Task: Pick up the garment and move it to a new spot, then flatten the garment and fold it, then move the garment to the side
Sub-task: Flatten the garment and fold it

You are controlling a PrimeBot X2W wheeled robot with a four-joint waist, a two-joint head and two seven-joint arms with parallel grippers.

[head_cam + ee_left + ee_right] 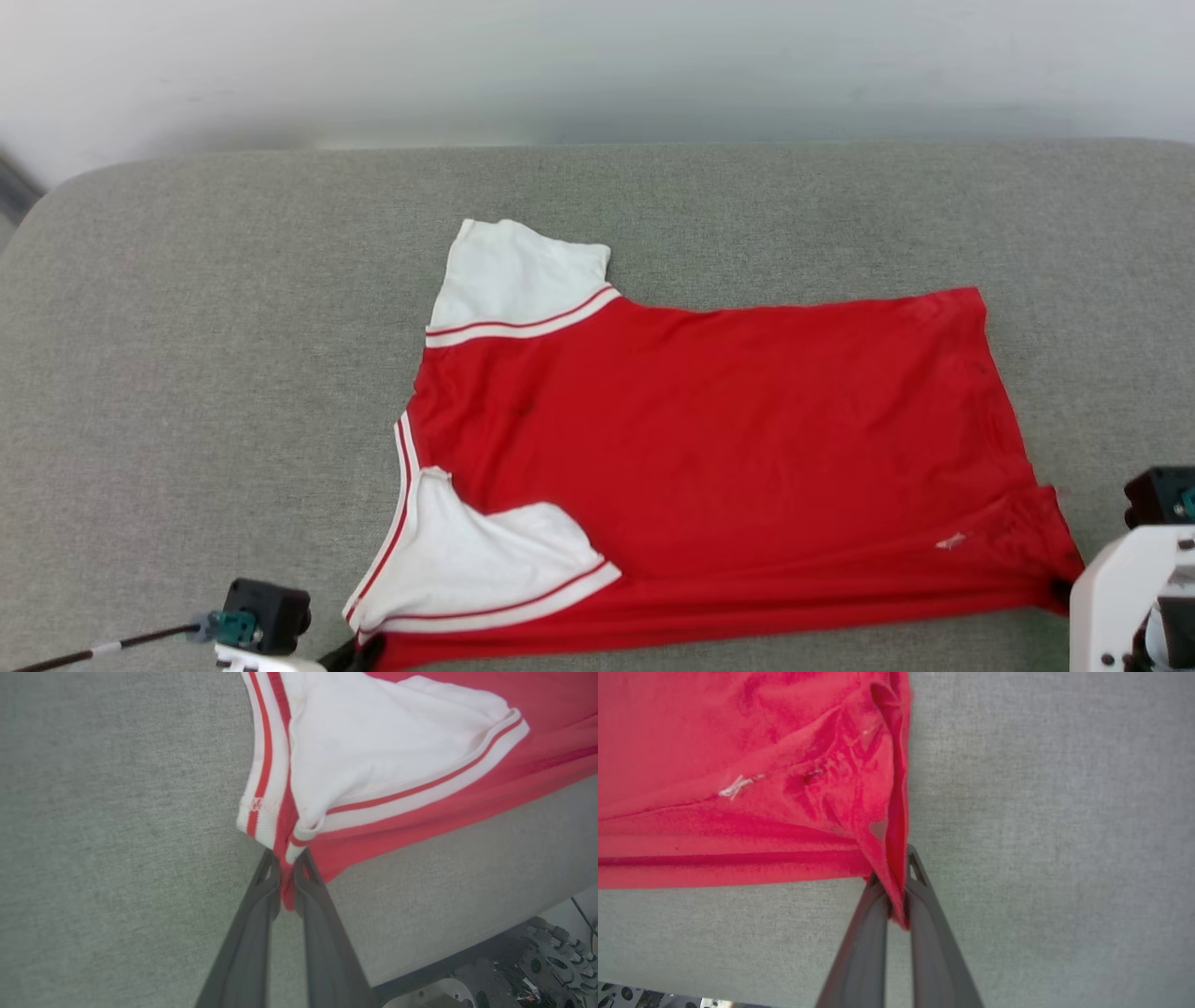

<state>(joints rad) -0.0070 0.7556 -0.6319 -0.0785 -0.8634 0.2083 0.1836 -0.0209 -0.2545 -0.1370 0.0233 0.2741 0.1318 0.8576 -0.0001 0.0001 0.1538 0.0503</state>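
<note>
The jersey [709, 439] lies spread on the grey fabric surface [187, 373], neck to the left and hem to the right, plain red side up. A tiny red mark [256, 804] on the striped neck trim and a small white mark [950, 541] near the hem are too small to read. The near white sleeve [485, 555] is folded onto the red body, and the far sleeve [518, 271] lies flat. The left tool [286, 865] is clenched on the near left corner, and the right tool [896, 872] on the near hem corner.

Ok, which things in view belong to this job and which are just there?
Job: garment; left gripper, shut on its shoulder corner; right gripper, shut on its hem corner.
Just there: grey padded surface; white wall.
</note>
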